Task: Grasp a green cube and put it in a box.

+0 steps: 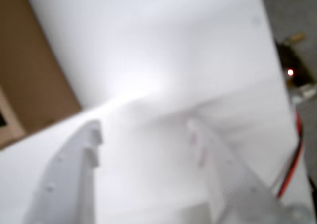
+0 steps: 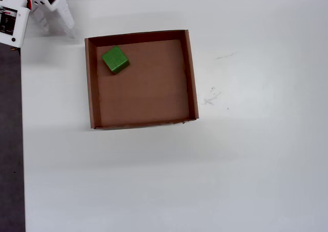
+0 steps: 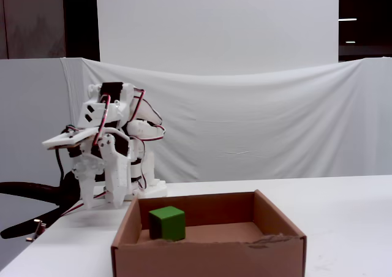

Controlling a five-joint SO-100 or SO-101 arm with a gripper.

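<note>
One white table (image 2: 205, 180), wide and bare apart from faint scuffs right of the box in the overhead view. One white arm (image 3: 107, 151), folded back at the table's far left corner in the fixed view, its claw close beside the box. One brown box (image 2: 192, 73), square, open-topped, with low walls. One green cube (image 2: 115, 59), resting flat on the box floor in its upper-left corner in the overhead view, near both walls, turned slightly askew to them; equal-sided, so no long axis to tell. One claw (image 1: 143, 135), seen in the blurred wrist view with fingers (image 1: 81, 169) spread apart over white table, holding nothing, with a corner of the box at the left edge.
</note>
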